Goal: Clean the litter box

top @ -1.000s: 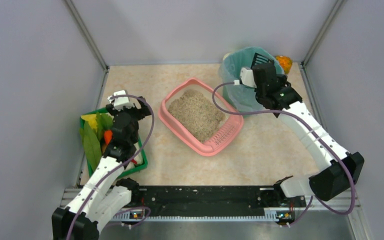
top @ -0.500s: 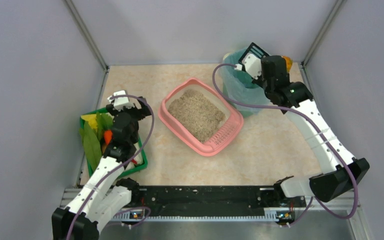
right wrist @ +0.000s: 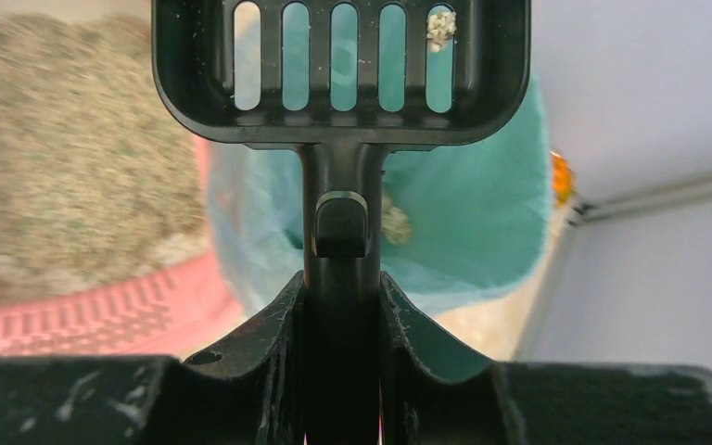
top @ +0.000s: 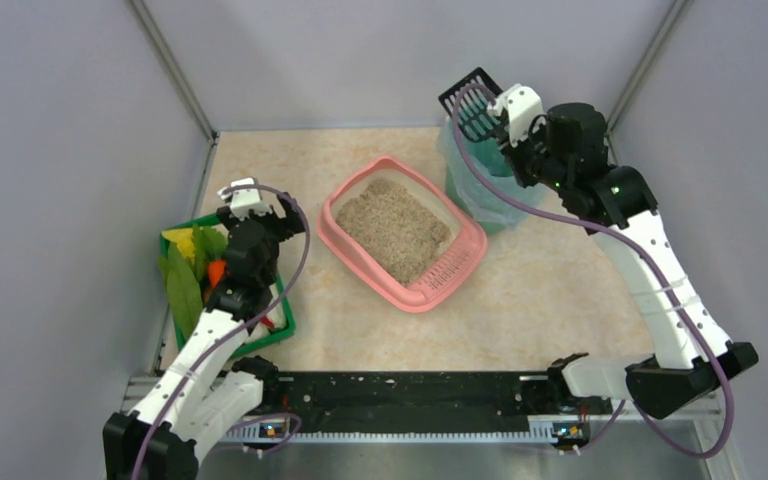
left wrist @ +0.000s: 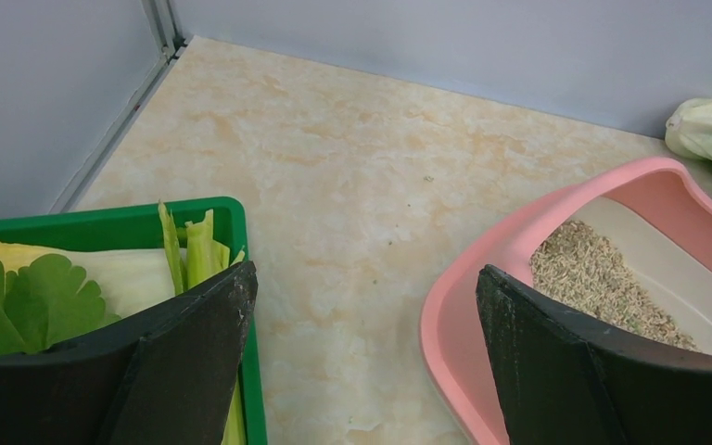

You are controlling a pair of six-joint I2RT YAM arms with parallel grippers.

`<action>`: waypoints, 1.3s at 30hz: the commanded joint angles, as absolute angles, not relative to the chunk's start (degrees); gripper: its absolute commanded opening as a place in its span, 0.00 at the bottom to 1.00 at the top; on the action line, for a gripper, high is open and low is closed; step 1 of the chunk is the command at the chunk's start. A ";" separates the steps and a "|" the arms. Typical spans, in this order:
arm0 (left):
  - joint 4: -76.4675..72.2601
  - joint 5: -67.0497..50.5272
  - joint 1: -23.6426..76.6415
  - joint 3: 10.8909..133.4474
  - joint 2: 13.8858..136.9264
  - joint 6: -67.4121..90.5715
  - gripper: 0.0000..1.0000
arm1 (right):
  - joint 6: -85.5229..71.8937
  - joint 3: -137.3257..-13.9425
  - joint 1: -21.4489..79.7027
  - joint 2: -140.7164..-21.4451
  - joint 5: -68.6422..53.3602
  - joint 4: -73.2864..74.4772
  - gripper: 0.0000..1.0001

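The pink litter box (top: 435,283) sits mid-table with beige litter (top: 397,224) inside and its slotted ledge at the near right end; it also shows in the left wrist view (left wrist: 482,278) and the right wrist view (right wrist: 93,311). My right gripper (top: 516,128) is shut on the handle of a black slotted scoop (top: 471,101), held raised above the teal-lined bin (top: 475,185). In the right wrist view the scoop (right wrist: 338,69) holds a small clump at one slot, above the bin (right wrist: 482,222). My left gripper (top: 250,205) is open and empty, between the green tray and the litter box.
A green tray (top: 282,325) of leafy and colourful items lies at the left, also in the left wrist view (left wrist: 102,222). An orange object sits behind the bin, mostly hidden by the right arm. Grey walls enclose the table on three sides.
My right gripper has turned the scoop and moved it to the left. The left arm has barely moved.
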State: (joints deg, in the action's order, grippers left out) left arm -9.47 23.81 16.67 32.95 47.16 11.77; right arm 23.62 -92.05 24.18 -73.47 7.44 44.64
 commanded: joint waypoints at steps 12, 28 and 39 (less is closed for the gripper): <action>-2.82 18.02 16.87 47.07 49.83 14.51 0.92 | 11.61 -86.72 29.70 -71.19 -10.73 43.64 0.00; 4.95 -19.64 17.40 66.09 66.20 20.16 0.99 | 9.93 -72.02 37.79 -74.59 -11.69 32.28 0.00; 20.03 -22.26 19.92 75.49 77.64 16.64 0.99 | 10.76 -71.25 40.34 -75.60 -10.32 29.34 0.00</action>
